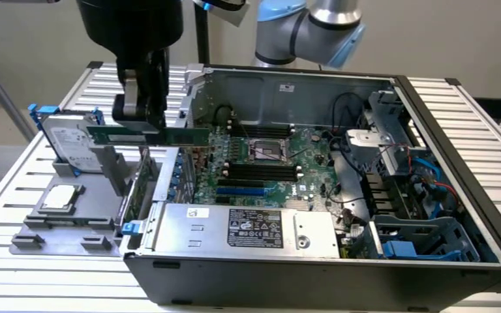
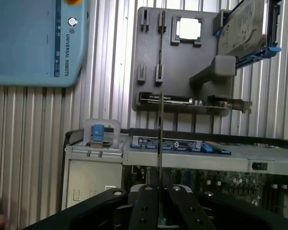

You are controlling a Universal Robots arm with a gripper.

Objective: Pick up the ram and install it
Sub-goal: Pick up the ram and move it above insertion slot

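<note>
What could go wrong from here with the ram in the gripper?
1. The gripper pinches the thin ram by its flat faces, so the stick could slip or tilt in the grip.
2. The ram hangs by the case's rim at the exterior view's left, not over the black memory slots. Lowering here could strike the rim.
3. The slots are narrow and close together, so a slight misalignment could jam the stick.

Silver arm [image 1: 333, 10] with pale blue joint caps [image 1: 275, 18]; black end effector [image 1: 139, 127].
</note>
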